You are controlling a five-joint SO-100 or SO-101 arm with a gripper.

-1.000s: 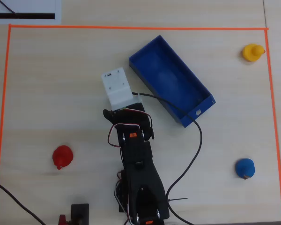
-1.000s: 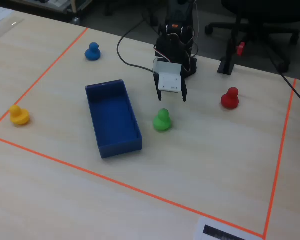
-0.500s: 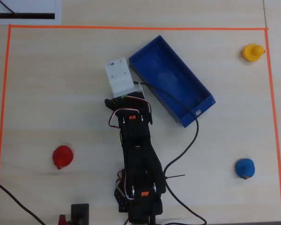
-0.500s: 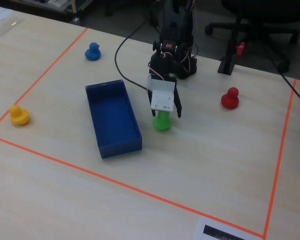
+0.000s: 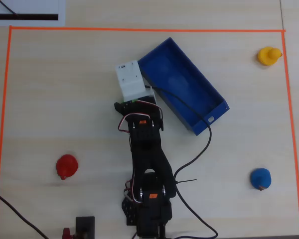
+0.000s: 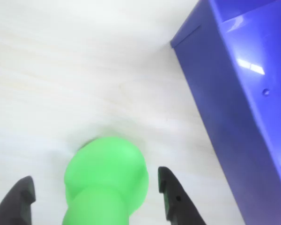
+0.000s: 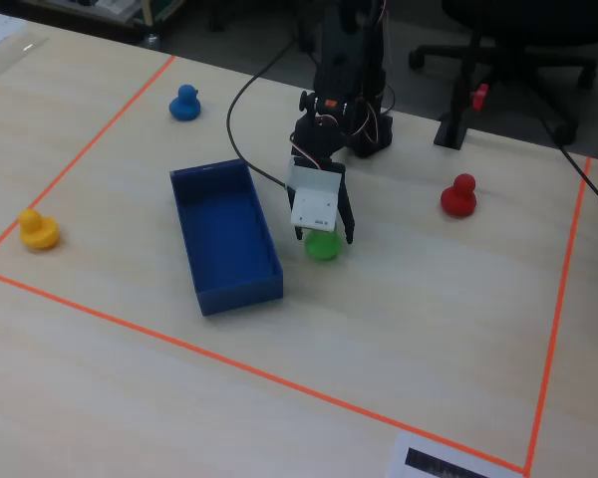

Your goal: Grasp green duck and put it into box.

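Gripper (image 6: pixel 96 194) fingers stand spread apart on either side of the green duck (image 6: pixel 105 180) in the wrist view, one dark fingertip (image 6: pixel 18 197) low at the left and the other (image 6: pixel 173 194) just beside the duck's right flank, neither clearly pressing on it yet. So the jaws are open around the toy, not clamped.

From the fixed view the duck (image 7: pixel 322 245) sits on the table (image 7: pixel 429 319) directly under the white wrist camera housing (image 7: pixel 314 204), just beside the long wall of the blue box (image 7: pixel 224 239). Overhead, the arm (image 5: pixel 147 164) hides the duck almost completely, and the box (image 5: pixel 184 89) lies at an angle up and to the right of the gripper.

The step in hand looks like closing on the duck. To do it well, the fingers should squeeze across the duck's round body rather than the narrower part nearer the camera, since a smooth rounded toy can squirt out if pinched off-centre. The left finger has more gap to cover than the right, so the duck may get nudged sideways as the jaws close; a slow, even close helps. After that a straight lift high enough to clear the box wall, which stands close by on the right in the wrist view (image 6: pixel 234 108), then a short swing over the open tray

The red duck (image 7: pixel 458 196), blue duck (image 7: pixel 184 103) and yellow duck (image 7: pixel 38 229) sit well apart from all this
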